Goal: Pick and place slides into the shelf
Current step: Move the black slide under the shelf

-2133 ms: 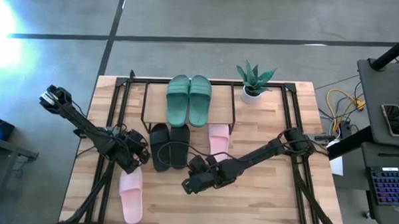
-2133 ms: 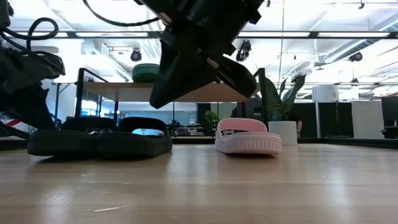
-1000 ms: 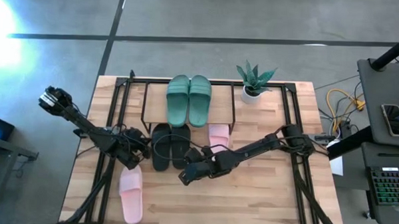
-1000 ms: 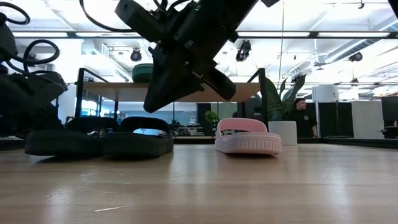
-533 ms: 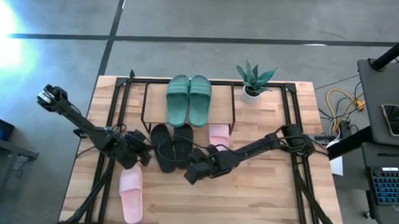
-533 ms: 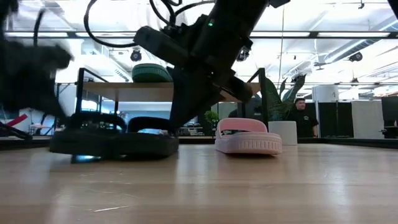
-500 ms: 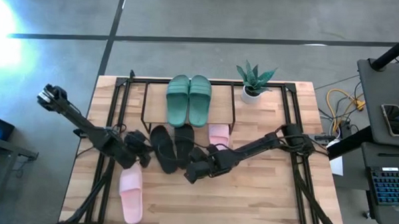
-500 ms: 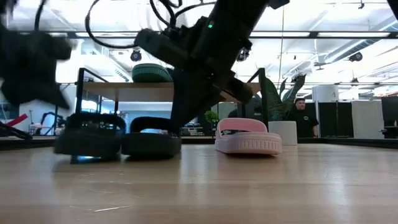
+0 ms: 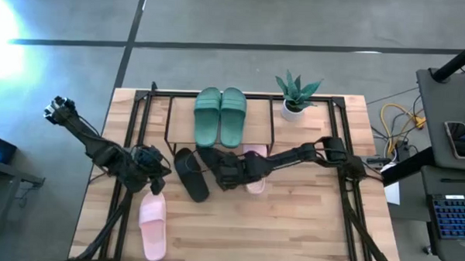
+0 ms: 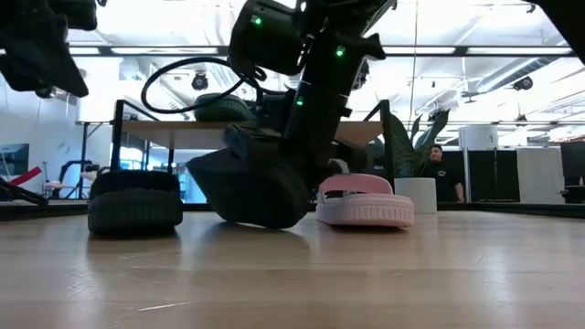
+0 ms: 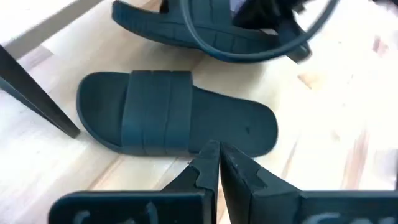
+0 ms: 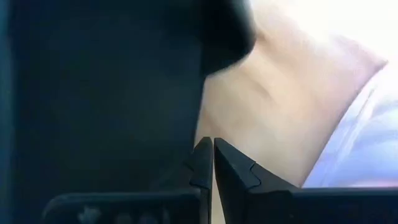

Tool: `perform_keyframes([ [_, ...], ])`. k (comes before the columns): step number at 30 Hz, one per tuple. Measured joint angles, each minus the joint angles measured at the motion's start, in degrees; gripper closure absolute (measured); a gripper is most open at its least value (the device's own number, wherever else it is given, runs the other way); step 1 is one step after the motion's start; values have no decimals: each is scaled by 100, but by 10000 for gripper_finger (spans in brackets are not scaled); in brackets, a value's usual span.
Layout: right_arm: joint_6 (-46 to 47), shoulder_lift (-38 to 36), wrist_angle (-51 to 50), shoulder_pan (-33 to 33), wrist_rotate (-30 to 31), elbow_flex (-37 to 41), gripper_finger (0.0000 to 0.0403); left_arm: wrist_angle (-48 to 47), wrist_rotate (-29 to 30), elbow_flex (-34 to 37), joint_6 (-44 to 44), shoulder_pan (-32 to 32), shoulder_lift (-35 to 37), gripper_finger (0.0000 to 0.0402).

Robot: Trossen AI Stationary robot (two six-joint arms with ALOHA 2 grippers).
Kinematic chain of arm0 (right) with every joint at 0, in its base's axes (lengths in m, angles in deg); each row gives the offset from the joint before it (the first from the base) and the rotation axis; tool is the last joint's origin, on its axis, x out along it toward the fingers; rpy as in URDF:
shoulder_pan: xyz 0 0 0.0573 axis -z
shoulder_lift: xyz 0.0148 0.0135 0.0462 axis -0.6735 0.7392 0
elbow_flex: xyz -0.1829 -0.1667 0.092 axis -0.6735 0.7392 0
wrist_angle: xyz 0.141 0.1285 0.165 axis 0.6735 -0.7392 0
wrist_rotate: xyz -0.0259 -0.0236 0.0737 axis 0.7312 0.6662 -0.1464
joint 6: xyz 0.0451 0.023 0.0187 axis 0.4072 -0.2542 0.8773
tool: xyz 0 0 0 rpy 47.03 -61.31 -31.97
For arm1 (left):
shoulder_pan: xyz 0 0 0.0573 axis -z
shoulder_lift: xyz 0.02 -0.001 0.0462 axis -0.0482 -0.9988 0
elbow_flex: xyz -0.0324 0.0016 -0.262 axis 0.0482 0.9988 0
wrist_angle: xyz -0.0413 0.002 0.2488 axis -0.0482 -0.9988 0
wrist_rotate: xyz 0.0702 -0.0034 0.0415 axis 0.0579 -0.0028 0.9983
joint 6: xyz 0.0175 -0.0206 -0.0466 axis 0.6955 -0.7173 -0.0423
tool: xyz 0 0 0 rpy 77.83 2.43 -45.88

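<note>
A green pair of slides (image 9: 220,116) lies on the top board of the shelf (image 9: 258,120). One black slide (image 9: 190,175) lies flat and slanted on the table in front of the shelf (image 11: 174,118). The other black slide (image 10: 256,187) stands tipped beside it, with my right gripper (image 9: 225,174) shut against it. One pink slide (image 9: 255,158) lies at the shelf's right foot, and another pink slide (image 9: 152,221) lies near the left front edge. My left gripper (image 11: 216,155) is shut and raised to the left of the flat black slide, holding nothing. My right gripper pushes with shut fingers against the near end of the tipped black slide (image 12: 180,118), slanting down from the table's right. The arm and the slide hide the exact spot. The slide rests on its lower edge (image 10: 267,221), its other side raised off the table.
A small potted plant (image 9: 296,98) stands at the far right beside the shelf. Black frame rods (image 9: 140,119) run along both sides of the table. Bare wood lies along the near edge. A person (image 10: 441,164) stands far off in the room.
My left gripper has risen off the table. My right gripper has gone toward the far edge and the shelf, pushing one black slide ahead of it; that slide has slid toward the shelf and tipped up. The other black slide has turned slantwise.
</note>
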Motion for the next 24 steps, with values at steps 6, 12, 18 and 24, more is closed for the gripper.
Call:
perform_keyframes([
  [6, -149, -6, 162, -18, -221, -4, 394, -295, -84, 110, -459, 30, -239, 402],
  [12, -132, -26, 133, -225, -284, -4, 394, -312, -395, 645, -1296, 95, -580, 402],
  [18, -46, -224, 137, -305, -269, -4, 394, 739, -418, 1330, -1798, 213, -730, 402],
  [24, -66, -515, 46, -347, -148, -13, 394, 1444, -384, 1807, -1949, 212, -801, 402],
])
